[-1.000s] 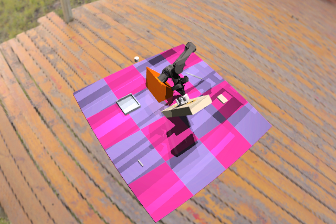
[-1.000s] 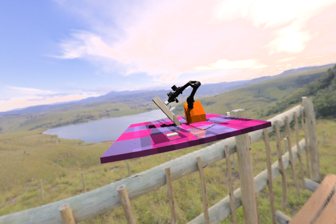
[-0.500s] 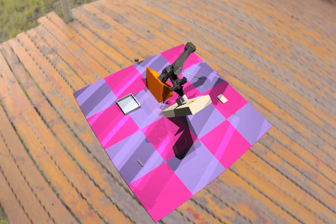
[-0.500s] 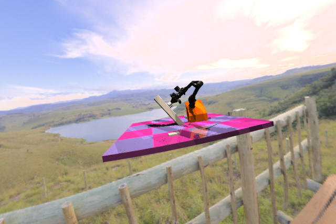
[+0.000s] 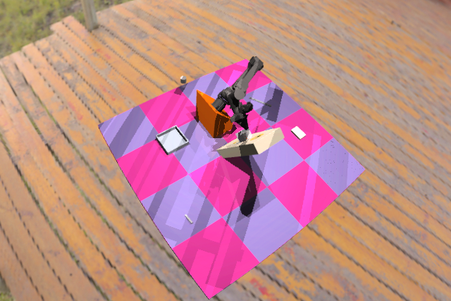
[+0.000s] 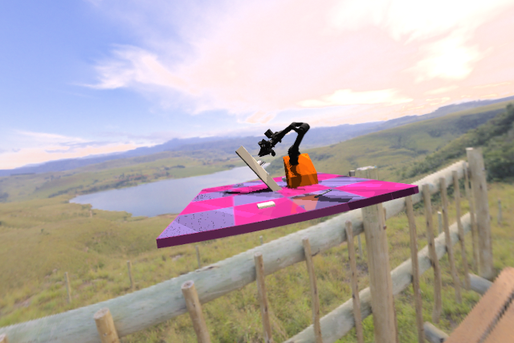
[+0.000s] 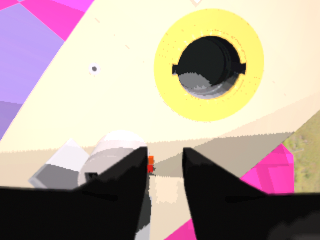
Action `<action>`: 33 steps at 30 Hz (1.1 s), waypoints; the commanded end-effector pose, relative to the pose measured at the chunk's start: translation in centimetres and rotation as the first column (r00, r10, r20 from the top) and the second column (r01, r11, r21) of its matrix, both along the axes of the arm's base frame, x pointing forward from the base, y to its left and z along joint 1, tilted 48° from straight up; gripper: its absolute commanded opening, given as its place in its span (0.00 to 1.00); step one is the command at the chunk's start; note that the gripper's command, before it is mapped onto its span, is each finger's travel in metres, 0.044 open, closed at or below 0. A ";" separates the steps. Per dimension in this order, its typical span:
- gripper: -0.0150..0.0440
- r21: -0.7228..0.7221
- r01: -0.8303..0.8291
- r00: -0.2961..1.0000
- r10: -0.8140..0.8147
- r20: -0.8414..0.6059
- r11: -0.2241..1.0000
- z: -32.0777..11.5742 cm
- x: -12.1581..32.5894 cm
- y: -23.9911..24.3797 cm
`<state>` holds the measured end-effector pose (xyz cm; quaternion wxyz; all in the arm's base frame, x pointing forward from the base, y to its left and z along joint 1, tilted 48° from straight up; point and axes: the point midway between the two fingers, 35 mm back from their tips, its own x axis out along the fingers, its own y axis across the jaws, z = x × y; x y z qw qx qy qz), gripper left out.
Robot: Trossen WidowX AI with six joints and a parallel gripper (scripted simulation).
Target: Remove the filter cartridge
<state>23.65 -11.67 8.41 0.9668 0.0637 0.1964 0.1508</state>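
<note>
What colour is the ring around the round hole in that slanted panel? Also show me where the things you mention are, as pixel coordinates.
Yellow: the ring (image 7: 166,65) shows best in the wrist view.

- Top view: we find the tray (image 5: 163,146) on the tabletop (image 5: 225,195) (image 6: 211,206) (image 7: 30,60), left of the base block (image 5: 207,113) (image 6: 304,171).
- The arm (image 5: 245,80) (image 6: 299,137) rises at this block and reaches over towards the service panel (image 5: 271,141) (image 6: 258,169) (image 7: 65,115), which leans.
- Right of the panel we see a flat piece (image 5: 298,132) (image 6: 266,205); behind, a thin rod (image 5: 260,101) (image 6: 323,193); at lower left, a short stick (image 5: 188,218).
- Wrist view: we locate the cartridge (image 5: 243,134) (image 7: 117,155) outside the ringed opening (image 7: 167,65), below and left of it, before the panel, left of the gap between the gripper's (image 7: 165,149) fingertips.
</note>
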 end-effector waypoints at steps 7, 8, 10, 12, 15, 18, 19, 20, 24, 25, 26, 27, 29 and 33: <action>0.50 -0.021 0.001 1.000 0.000 0.012 1.000 3.5 1.6 -3.8; 0.54 -0.022 0.000 1.000 0.000 0.010 1.000 4.0 1.6 -4.4; 0.63 -0.025 0.001 1.000 0.000 0.008 1.000 5.1 1.3 -5.8; 0.72 -0.026 0.001 1.000 -0.001 0.009 1.000 6.4 0.9 -7.1; 0.85 -0.027 0.004 1.000 -0.003 0.013 1.000 7.9 0.4 -8.5; 0.99 -0.027 0.004 1.000 -0.003 0.014 1.000 8.0 0.4 -8.6; 0.94 -0.013 0.004 1.000 -0.004 0.003 1.000 7.8 0.4 -8.4; 0.90 0.026 0.006 1.000 -0.005 -0.029 1.000 7.2 0.4 -7.9; 0.77 0.316 0.068 0.952 0.032 -0.303 0.946 3.0 -0.2 -3.4; 0.77 0.377 0.099 0.925 0.054 -0.376 0.921 2.1 -0.5 -2.1; 0.77 0.430 0.135 0.891 0.081 -0.447 0.893 1.1 -0.9 -0.9; 0.77 0.465 0.166 0.860 0.103 -0.500 0.869 0.5 -1.3 0.1; 0.77 0.489 0.193 0.832 0.123 -0.542 0.850 0.0 -1.7 0.9; 0.77 0.489 0.193 0.832 0.123 -0.542 0.850 0.0 -1.7 0.9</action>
